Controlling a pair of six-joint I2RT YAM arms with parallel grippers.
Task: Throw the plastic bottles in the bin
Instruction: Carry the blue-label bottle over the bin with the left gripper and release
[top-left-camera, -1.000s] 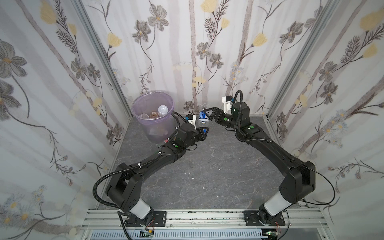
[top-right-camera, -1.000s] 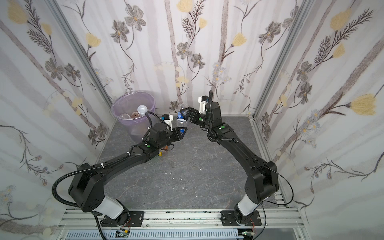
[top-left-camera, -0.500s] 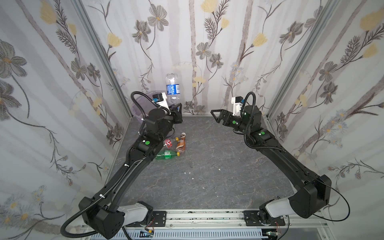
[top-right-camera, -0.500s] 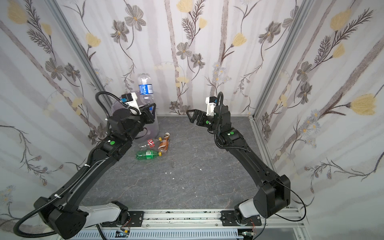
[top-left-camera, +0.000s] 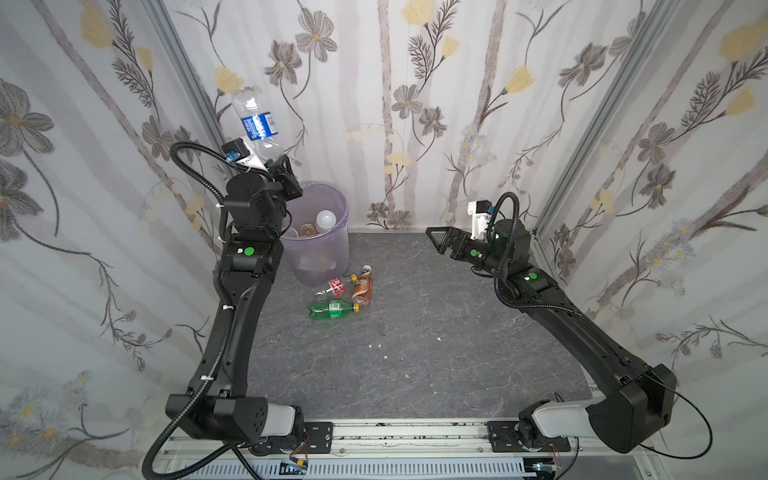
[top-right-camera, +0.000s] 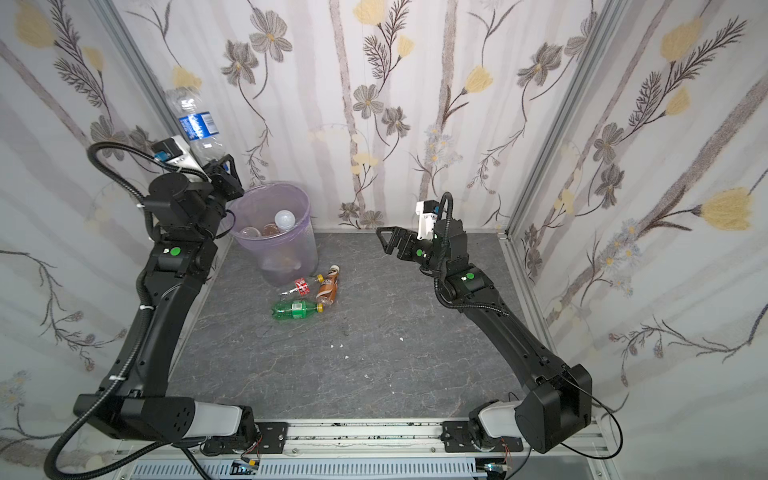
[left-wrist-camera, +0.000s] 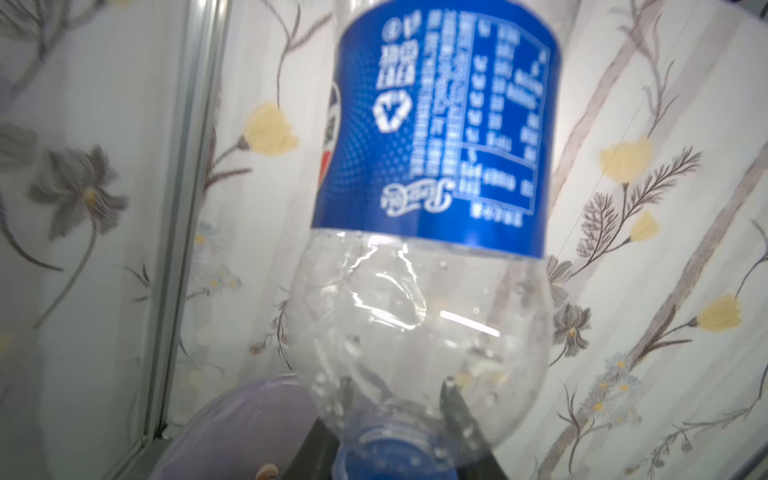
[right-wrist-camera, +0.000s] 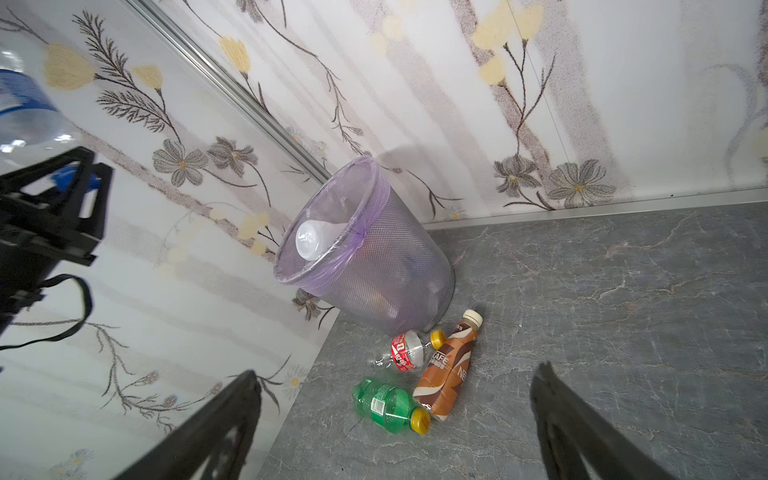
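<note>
The bin stands in the back left corner of the bench, close to both walls, with an inner bottle propped at the right of its rim. Just in front of it, slightly to the right, three lie clustered on the bench: the rear bottle nearest the bin, the right bottle close against it, and the front bottle before both. The left end effector is above the bin's left rim, holding the raised bottle neck-down, while the right end effector hangs spread over the back right, well apart from the bin.
</note>
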